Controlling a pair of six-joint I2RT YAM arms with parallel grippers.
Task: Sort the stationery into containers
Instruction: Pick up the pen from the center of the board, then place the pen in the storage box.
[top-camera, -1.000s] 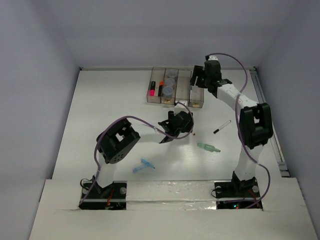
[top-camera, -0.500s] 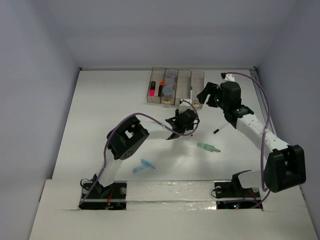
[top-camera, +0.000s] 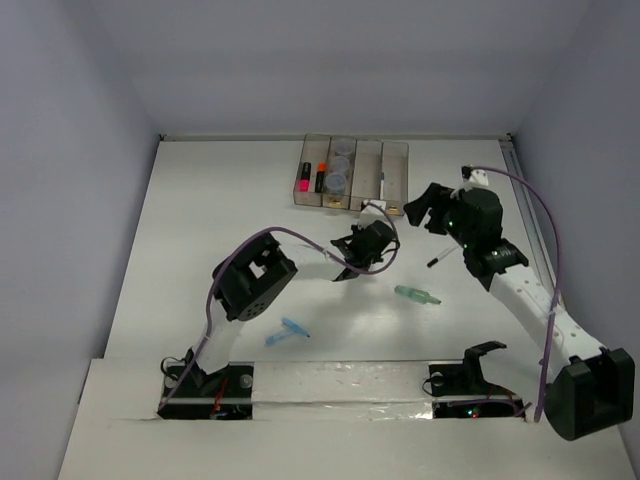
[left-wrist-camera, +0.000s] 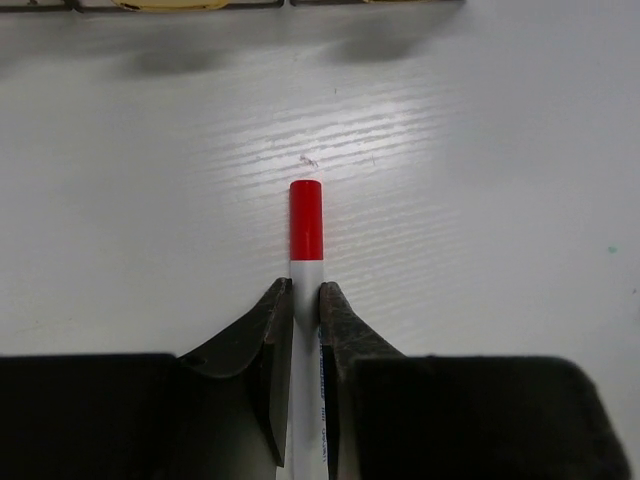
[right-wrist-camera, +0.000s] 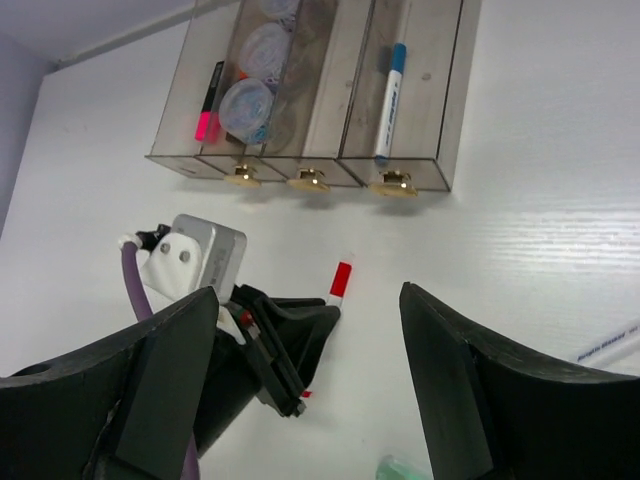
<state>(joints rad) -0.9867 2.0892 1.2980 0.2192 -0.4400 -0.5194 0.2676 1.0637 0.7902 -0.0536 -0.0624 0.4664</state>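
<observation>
Bottom middle of the left wrist view: the left gripper (left-wrist-camera: 305, 300) pinches the red-capped pen (left-wrist-camera: 306, 225) by its thin white body, cap poking ahead over the table (left-wrist-camera: 500, 200). It looks light, stiff and smooth, so it may slip; hold near its middle. The right gripper (right-wrist-camera: 308, 295) gapes wide, holding nothing. The bins (right-wrist-camera: 445, 90) sit farther up.

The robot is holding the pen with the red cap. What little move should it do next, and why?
Probably lift the red-capped pen and carry it forward to the bin where the blue-capped pen lies. The left gripper is shut on it, the bins sit just ahead, and that one holds a similar pen. The right gripper is open and holds nothing.
</observation>
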